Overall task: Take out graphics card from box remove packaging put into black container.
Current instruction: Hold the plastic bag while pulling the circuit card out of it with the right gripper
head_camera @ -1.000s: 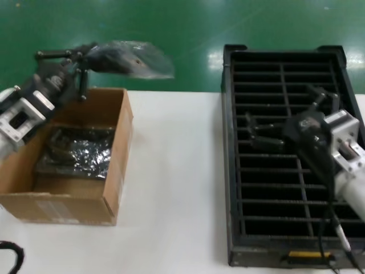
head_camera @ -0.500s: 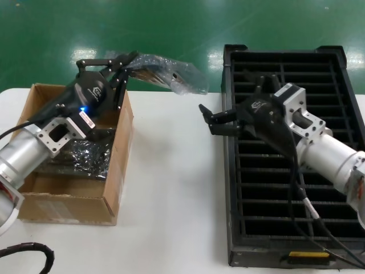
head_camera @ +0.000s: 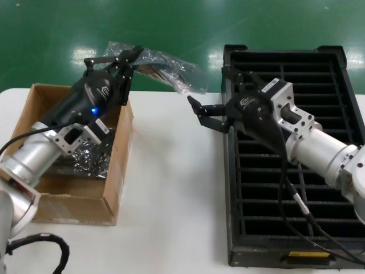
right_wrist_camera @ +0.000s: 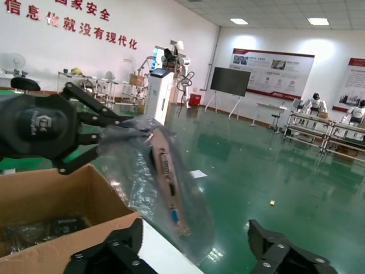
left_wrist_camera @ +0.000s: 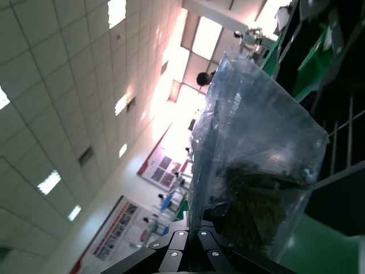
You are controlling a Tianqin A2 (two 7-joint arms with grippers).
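Note:
My left gripper (head_camera: 129, 59) is shut on one end of the packaging (head_camera: 171, 69), a crinkled clear bag held in the air past the far right corner of the box (head_camera: 117, 165). The graphics card (right_wrist_camera: 166, 184) sits inside the bag, its metal bracket with a blue port showing. In the left wrist view the shut jaws pinch the packaging (left_wrist_camera: 259, 137) at its edge. My right gripper (head_camera: 212, 91) is open, just right of the bag's free end and apart from it, over the left rim of the black container (head_camera: 285, 50). Its spread fingers (right_wrist_camera: 111, 251) frame the bag.
More bagged cards (head_camera: 91, 155) lie inside the box. The white table (head_camera: 171, 200) runs between the box and the black tray. A cable (head_camera: 293, 197) trails from my right arm across the tray slots. Green floor lies beyond the table's far edge.
My right gripper has swung left from over the tray's middle to its left rim, close to the bag. My left gripper has carried the bag a little to the right.

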